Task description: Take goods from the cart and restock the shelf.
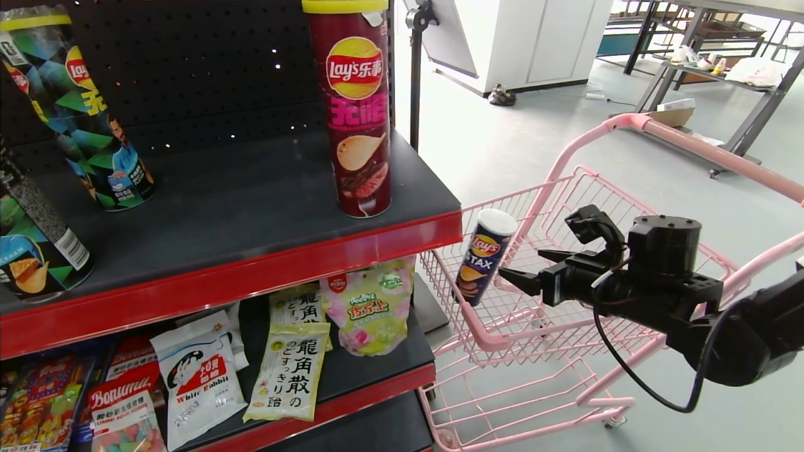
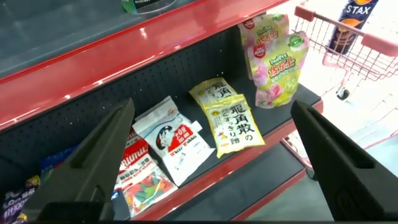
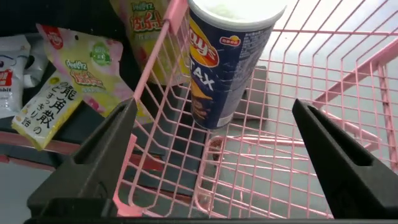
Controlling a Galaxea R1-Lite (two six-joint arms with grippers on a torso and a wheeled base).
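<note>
A dark blue chips can point(image 1: 487, 254) with a white lid stands tilted in the front corner of the pink wire cart point(image 1: 678, 141). My right gripper point(image 1: 521, 263) is open inside the basket, just right of the can and not touching it. The right wrist view has the can point(image 3: 227, 62) straight ahead between the spread fingers point(image 3: 99, 162), in front of the cart's wire wall. My left gripper point(image 2: 211, 106) is open and holds nothing; it faces the lower shelf's snack bags point(image 2: 233, 121). The top shelf board point(image 1: 251, 207) carries a maroon chips can point(image 1: 357, 107) at its right end.
A green chips can point(image 1: 81, 107) and another can point(image 1: 31, 245) stand at the top shelf's left. Bags of sweets point(image 1: 289, 364) lie on the lower shelf. A metal pole point(image 1: 414, 75) rises behind the shelf end. Tables point(image 1: 722, 69) stand far back on the open floor.
</note>
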